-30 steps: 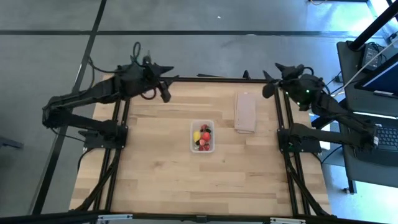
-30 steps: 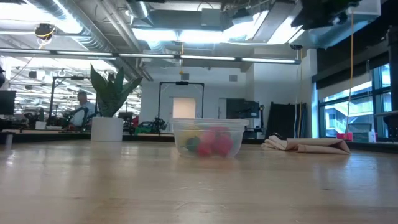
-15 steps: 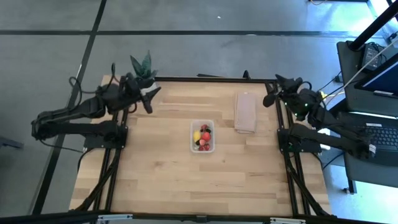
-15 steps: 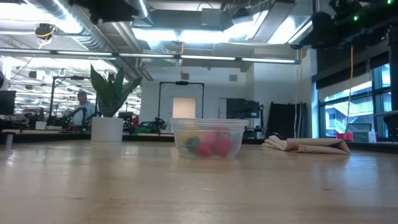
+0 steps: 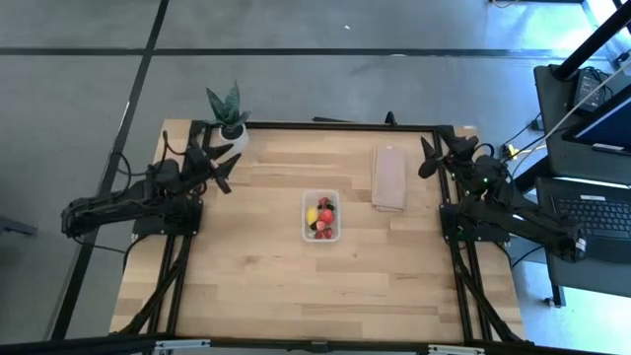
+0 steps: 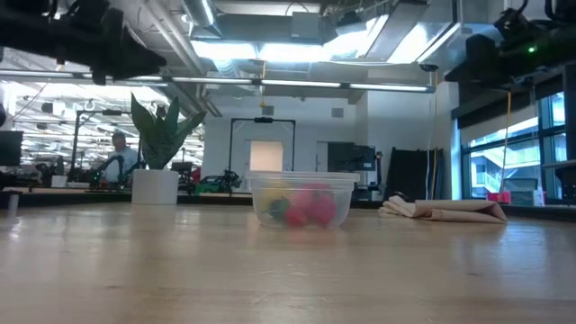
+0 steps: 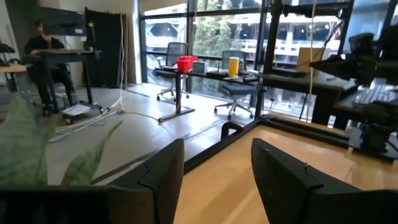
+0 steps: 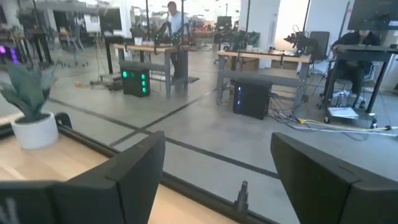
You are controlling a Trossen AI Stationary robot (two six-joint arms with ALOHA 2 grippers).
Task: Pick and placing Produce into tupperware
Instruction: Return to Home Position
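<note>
The clear tupperware sits at the table's middle and shows in the low view as the tupperware. The produce lies inside it: red strawberries, a yellow lemon, dark berries. My left gripper hovers open near the table's left edge, far from the container; in its wrist view the left gripper has a wide gap with only table edge, plant leaves and room beyond. My right gripper hovers open at the right edge; the right gripper holds nothing.
The flat pinkish cloth lies right of the container, toward the far edge. A potted plant stands at the far left corner, just beyond my left gripper. Bare wood surrounds the container on the near side. People show in the room behind.
Both arms have come down lower. My left gripper has moved toward the left and near edges, uncovering the potted plant in the high view. My right gripper has moved down and a little nearer. Container and produce have stayed put.
</note>
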